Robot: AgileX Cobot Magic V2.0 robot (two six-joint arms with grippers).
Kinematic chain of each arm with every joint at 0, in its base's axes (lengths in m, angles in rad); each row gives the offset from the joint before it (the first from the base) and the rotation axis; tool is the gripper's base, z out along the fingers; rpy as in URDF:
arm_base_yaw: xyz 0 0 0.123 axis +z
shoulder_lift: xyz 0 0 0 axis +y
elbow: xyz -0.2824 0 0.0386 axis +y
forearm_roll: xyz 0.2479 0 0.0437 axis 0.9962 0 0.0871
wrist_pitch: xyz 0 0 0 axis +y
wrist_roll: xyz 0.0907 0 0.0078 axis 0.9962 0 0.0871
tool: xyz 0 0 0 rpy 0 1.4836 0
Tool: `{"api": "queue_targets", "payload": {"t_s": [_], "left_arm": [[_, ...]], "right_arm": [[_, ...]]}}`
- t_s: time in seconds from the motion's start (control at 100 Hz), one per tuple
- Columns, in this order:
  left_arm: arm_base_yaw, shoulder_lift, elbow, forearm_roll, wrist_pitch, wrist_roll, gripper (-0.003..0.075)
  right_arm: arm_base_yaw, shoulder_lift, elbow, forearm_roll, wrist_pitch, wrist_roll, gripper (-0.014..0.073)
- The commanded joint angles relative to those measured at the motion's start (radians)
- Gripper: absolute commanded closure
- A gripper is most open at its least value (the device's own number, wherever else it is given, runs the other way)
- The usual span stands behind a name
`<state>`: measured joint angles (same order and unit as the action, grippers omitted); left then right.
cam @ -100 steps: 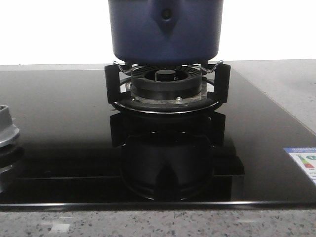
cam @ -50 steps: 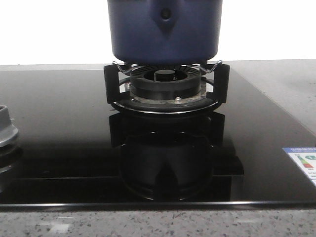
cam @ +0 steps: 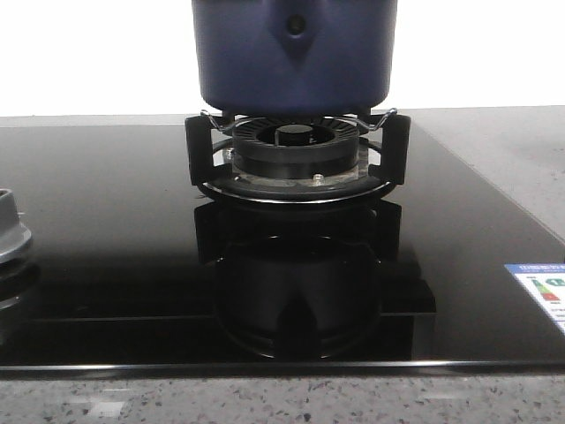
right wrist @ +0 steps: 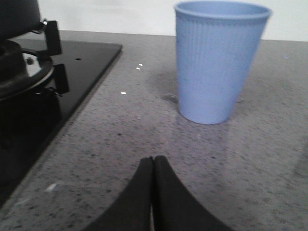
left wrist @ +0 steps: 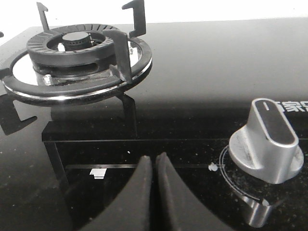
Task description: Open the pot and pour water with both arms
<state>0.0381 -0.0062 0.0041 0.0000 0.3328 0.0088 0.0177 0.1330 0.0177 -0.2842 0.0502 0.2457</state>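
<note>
The dark navy-blue pot (cam: 296, 62) stands on the black burner ring (cam: 296, 150) at the middle back of the front view; its top and lid are cut off by the frame. A dark edge of it shows in the right wrist view (right wrist: 17, 14). My left gripper (left wrist: 154, 161) is shut and empty, low over the black glass cooktop between an empty burner (left wrist: 72, 48) and a silver knob (left wrist: 267, 142). My right gripper (right wrist: 153, 160) is shut and empty above the grey stone counter, in front of a light blue ribbed cup (right wrist: 219, 62). Neither gripper shows in the front view.
The black glass cooktop (cam: 106, 203) fills the front view, with a silver knob (cam: 11, 234) at its left edge and an energy sticker (cam: 543, 291) at its right. Speckled grey counter (right wrist: 120, 134) lies to the right of the cooktop, where the cup stands.
The pot stays on its burner. The front view has shifted very slightly, so the silver knob at the left edge sits a little further left.
</note>
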Motion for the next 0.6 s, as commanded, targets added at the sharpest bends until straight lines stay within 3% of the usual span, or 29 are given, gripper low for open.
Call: {"api": "queue_targets", "payload": {"t_s": [0.0, 0.14, 0.33, 0.59], "left_arm": [[0.001, -0.028, 0.043, -0.007, -0.055, -0.009, 0.0740], [0.001, -0.028, 0.043, -0.007, -0.058, -0.009, 0.0740], [0.001, -0.028, 0.043, -0.007, -0.058, -0.009, 0.0740], [0.001, -0.028, 0.043, -0.007, -0.058, -0.009, 0.0740]], "right_arm": [[-0.037, -0.043, 0.020, 0.069, -0.025, -0.087, 0.0657], [-0.080, -0.113, 0.022, 0.143, 0.081, -0.087, 0.0657], [-0.095, -0.163, 0.022, 0.147, 0.258, -0.087, 0.0657], [-0.095, -0.163, 0.022, 0.143, 0.257, -0.087, 0.0657]]}}
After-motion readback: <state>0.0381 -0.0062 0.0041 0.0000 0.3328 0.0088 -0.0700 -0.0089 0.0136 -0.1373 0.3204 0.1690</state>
